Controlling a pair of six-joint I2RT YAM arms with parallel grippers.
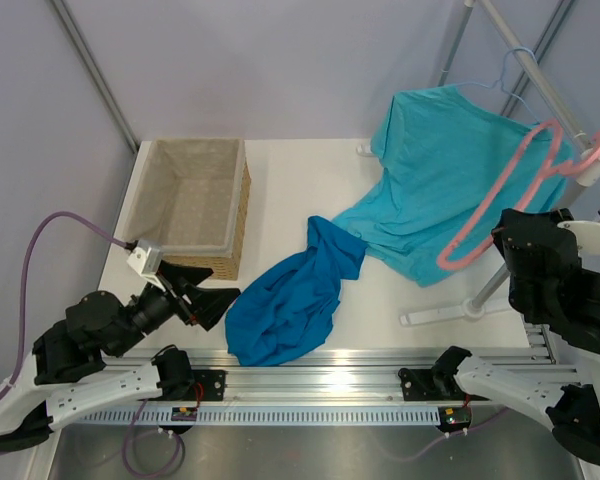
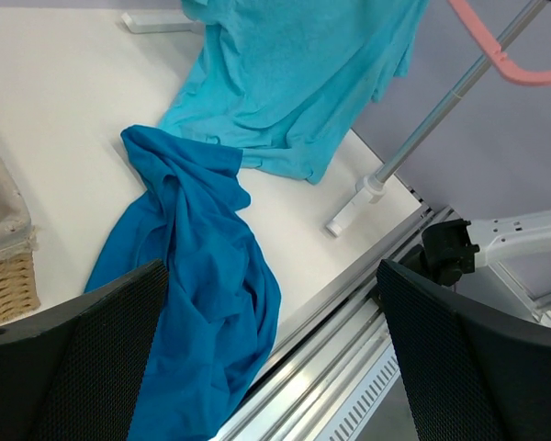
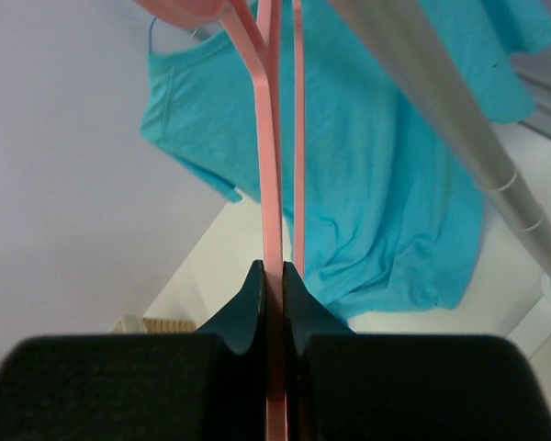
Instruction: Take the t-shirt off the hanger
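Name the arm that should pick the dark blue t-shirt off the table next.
Left, probably. The left gripper is open and well above the level of the t-shirt lying on the table; the right gripper is shut on the hanger up at the rack, farther away.

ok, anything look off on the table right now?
The t-shirt lies crumpled on the table near its front edge, off the hanger, which is bare and tilted, pinched in the right gripper. The teal shirt sags onto the tabletop.
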